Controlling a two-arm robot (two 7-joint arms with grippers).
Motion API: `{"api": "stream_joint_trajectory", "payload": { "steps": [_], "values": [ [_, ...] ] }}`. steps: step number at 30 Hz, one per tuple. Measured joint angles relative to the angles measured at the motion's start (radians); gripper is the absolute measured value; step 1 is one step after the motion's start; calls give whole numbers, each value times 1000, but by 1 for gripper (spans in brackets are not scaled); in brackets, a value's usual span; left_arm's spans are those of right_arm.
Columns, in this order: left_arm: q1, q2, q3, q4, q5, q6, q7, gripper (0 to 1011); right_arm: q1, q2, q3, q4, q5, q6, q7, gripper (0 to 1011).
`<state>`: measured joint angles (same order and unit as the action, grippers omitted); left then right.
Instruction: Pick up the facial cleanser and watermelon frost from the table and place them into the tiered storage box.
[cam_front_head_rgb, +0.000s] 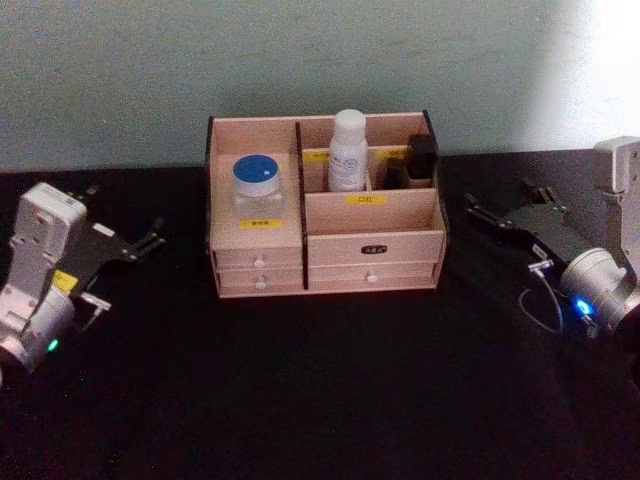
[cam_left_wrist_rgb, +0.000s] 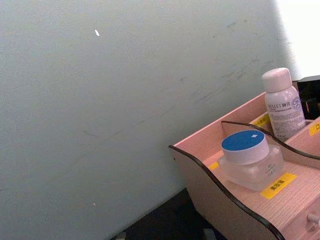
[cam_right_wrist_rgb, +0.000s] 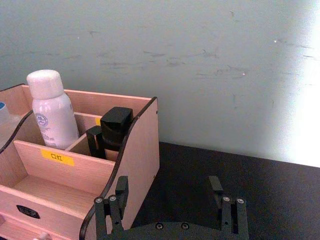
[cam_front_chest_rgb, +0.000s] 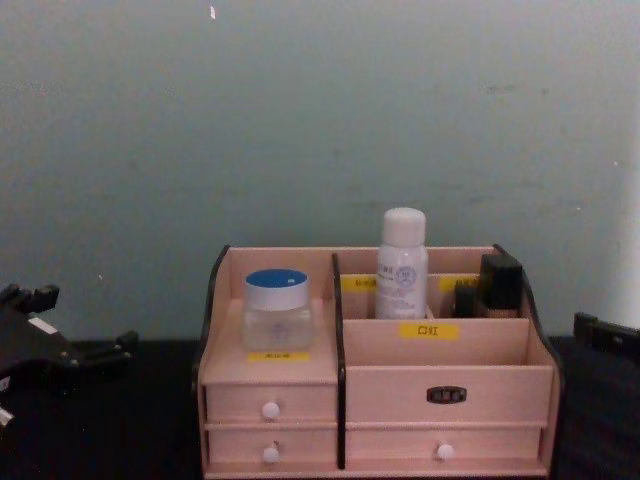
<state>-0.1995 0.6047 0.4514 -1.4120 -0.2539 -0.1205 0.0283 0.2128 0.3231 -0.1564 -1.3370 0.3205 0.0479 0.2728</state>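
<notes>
Pinkish-wood tiered storage box (cam_front_head_rgb: 325, 245) with dark side edges, yellow labels and small white-knobbed drawers stands on the black tabletop (cam_front_head_rgb: 320, 400), close to the pale grey-green wall (cam_front_head_rgb: 150, 70).

Its left compartment holds a squat frosted-glass jar with a round blue lid (cam_front_head_rgb: 258, 187), upright, with a yellow label on the ledge just in front of it. At the back, in the middle rear slot to the right of the dark divider, a white cylindrical bottle with a white cap (cam_front_head_rgb: 348, 150) stands upright and rises above the box's rear wall. In the far right rear slot sits a black, square-capped container (cam_front_head_rgb: 420, 160), just beside the right side panel. The wide front tray on the right, marked with a yellow label on its back wall, lies below these slots, and its floor is hidden from the head view. Two rows of drawers at the base are closed.

Left tool (cam_front_head_rgb: 148, 238) rests low over the tabletop, well apart from the box on its left, with its dark fingers wide apart and nothing between them. Right tool (cam_front_head_rgb: 480, 212) sits near the box's right side; in the right wrist view its fingers (cam_right_wrist_rgb: 121, 189) stand wide apart, gripping nothing.
</notes>
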Motion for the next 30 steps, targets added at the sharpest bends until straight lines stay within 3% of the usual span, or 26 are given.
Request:
{"api": "stream_joint_trajectory", "payload": {
  "steps": [30],
  "values": [
    [0, 0, 0, 0, 0, 0, 0, 1001, 0, 0, 0, 0, 0, 0, 0, 1002]
  ]
}}
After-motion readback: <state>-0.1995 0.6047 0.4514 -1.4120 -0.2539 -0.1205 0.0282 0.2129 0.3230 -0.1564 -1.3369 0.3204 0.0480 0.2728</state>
